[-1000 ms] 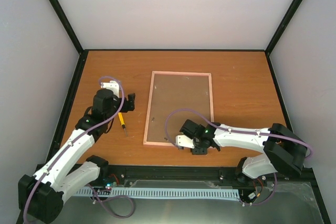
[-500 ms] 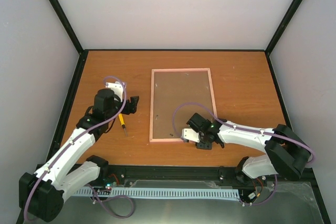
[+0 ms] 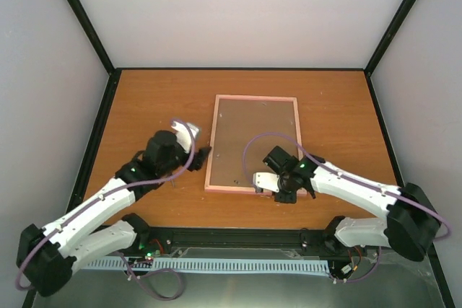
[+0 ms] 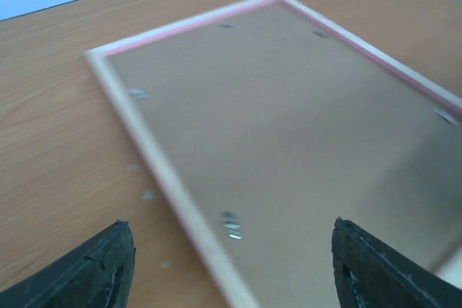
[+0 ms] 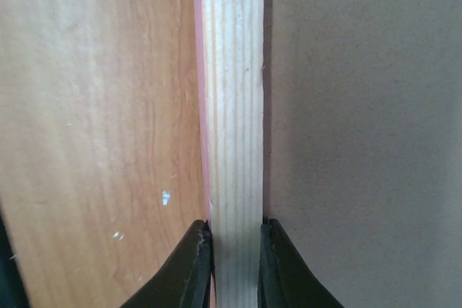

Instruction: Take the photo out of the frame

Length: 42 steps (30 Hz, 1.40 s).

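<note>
Frame (image 3: pixel 254 138) back-up, near rail clamped in right pincer (image 5: pixel 234 247), left pincer (image 3: pixel 204 153) released beside left edge

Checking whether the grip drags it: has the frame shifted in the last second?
Yes. The frame has slid slightly rightward, away from the table's left edge, held by the right gripper.

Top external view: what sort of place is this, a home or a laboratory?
Probably a laboratory robot cell, not a home: plain white walls held by black posts, with a left arm and a right arm mounted at the edge of a wooden table.
</note>
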Tool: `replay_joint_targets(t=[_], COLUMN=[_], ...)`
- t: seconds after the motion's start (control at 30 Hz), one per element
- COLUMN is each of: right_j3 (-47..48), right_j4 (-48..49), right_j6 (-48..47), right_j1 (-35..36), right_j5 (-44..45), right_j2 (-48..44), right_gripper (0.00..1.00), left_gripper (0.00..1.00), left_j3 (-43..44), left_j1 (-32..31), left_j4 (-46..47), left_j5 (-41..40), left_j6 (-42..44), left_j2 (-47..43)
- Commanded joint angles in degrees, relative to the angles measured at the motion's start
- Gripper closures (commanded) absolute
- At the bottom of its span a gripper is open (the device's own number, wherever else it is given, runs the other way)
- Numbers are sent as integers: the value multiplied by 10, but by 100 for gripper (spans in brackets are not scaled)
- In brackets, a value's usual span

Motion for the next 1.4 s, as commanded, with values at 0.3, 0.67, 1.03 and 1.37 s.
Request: replay_joint_targets(t=[0.3,0.67,1.03,1.37], right_j3=[117,184,244,241], right_j4=[-156,-205,-242,-254], right_j6=[-28,-40,-42,-46], right_j1=[-28,-60,-79,-79], right_j5=[-63,-96,-129,-146], right_j2=[-100,-112,-123,-129], right_gripper=[97,97,97,97], left_gripper=[24,26,31,37], left_j3=[80,124,149,129], left_j1=[-288,-367,-455,-465], left_j4=[-93,-124,-153,-104], left_j5=[-67,-135,-295,-379], left_j6=[118,179,203,273], left_j2=[-43,57,161,179])
